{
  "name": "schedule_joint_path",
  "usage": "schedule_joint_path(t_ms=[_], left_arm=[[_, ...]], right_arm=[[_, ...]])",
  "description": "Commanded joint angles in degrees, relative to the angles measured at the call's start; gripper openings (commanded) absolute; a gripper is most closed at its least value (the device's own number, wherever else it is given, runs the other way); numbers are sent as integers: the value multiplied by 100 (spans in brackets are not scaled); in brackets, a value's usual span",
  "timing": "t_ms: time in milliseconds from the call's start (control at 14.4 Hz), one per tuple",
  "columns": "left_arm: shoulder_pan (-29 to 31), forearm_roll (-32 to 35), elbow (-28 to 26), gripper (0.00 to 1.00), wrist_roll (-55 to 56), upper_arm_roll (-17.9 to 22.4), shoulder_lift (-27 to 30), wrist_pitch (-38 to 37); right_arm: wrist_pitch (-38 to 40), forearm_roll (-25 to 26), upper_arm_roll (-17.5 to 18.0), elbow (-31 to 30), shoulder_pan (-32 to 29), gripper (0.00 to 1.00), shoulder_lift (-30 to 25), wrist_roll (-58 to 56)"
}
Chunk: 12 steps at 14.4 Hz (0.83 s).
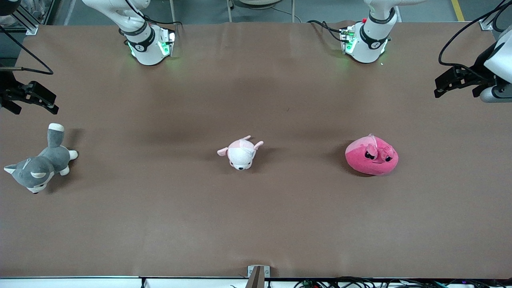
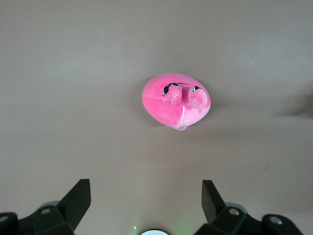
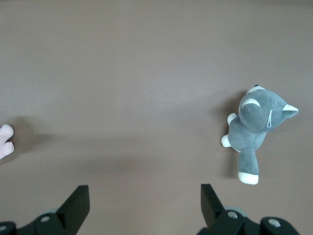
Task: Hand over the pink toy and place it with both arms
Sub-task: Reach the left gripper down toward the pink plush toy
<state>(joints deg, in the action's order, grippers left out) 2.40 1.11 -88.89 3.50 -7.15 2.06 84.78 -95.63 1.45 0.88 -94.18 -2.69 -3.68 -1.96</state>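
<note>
The pink toy [image 1: 371, 156] is a round hot-pink plush with a paler patch and black angry eyes. It lies on the brown table toward the left arm's end. It also shows in the left wrist view [image 2: 176, 105], apart from the fingers. My left gripper [image 1: 441, 89] is open and empty, held high over the table's edge at the left arm's end. In its own view the left gripper [image 2: 145, 196] has bare table between its fingers. My right gripper [image 1: 49, 102] is open and empty over the right arm's end of the table. In its own view the right gripper [image 3: 145, 196] is also over bare table.
A small pale pink-and-white plush animal [image 1: 241, 152] lies at the table's middle; its edge shows in the right wrist view [image 3: 5, 142]. A grey-and-white plush dog [image 1: 38, 166] lies at the right arm's end, also in the right wrist view [image 3: 257, 129].
</note>
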Motion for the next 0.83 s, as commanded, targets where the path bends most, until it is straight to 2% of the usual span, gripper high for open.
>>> schedule_joint_path(t_ms=[0, 209, 417, 765], left_arm=[[6, -76, 126, 100, -95, 3, -66, -41], [41, -67, 144, 100, -113, 12, -171, -23], [50, -76, 389, 100, -157, 4, -793, 38], [-11, -260, 223, 100, -52, 12, -1383, 960]], right_arm=[[10, 39, -18, 5, 49, 100, -18, -50], [10, 39, -18, 5, 49, 100, -18, -50], [-8, 39, -18, 5, 40, 100, -18, -24], [-272, 57, -18, 22, 40, 100, -36, -23]])
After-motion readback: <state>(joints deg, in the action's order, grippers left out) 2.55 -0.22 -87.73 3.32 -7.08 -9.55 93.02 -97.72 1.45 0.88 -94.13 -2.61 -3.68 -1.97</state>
